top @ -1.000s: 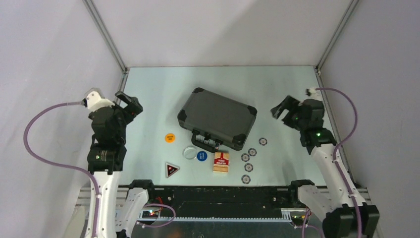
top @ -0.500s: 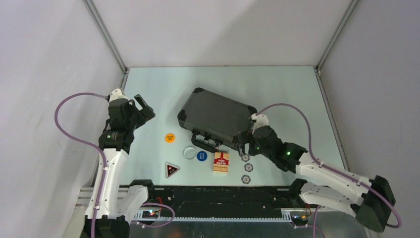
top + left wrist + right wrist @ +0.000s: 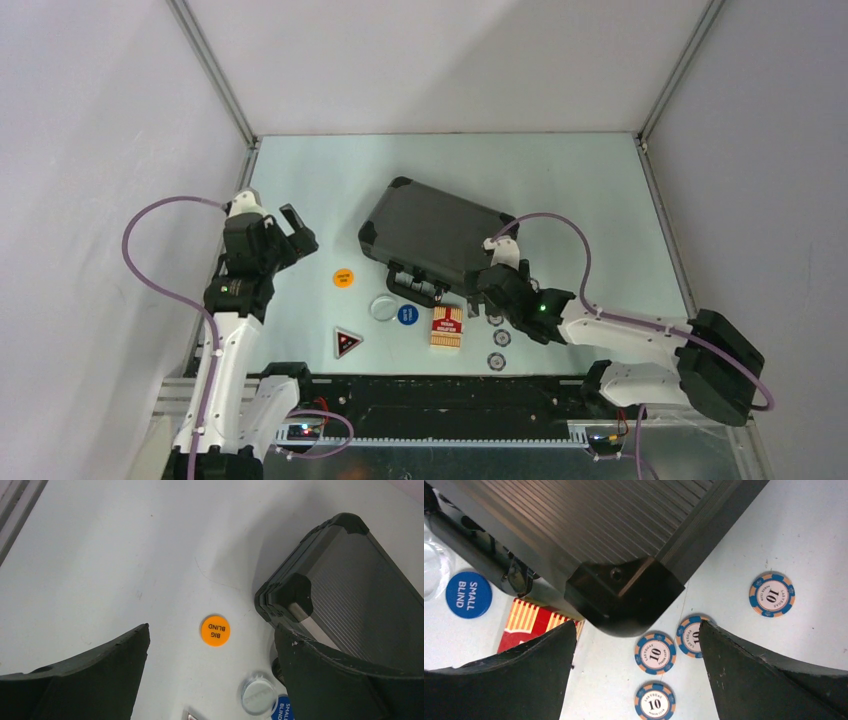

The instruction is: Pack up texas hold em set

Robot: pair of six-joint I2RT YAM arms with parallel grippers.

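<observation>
On the table's middle: the dark grey briefcase [image 3: 437, 240] is lying shut and askew. I am hovering my right gripper [image 3: 636, 629], fingers spread wide, over its near black corner, with four striped chips [image 3: 655, 654] lying beside it and the red card box [image 3: 531, 625] and blue button [image 3: 468, 594] lying just left. I am holding my left gripper [image 3: 298, 230] wide open above the orange button [image 3: 215, 630]. A round, possibly clear, button [image 3: 258, 695] is sitting nearer the case.

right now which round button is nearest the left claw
The orange big blind button; the blue button and white button sit together by the briefcase.
</observation>
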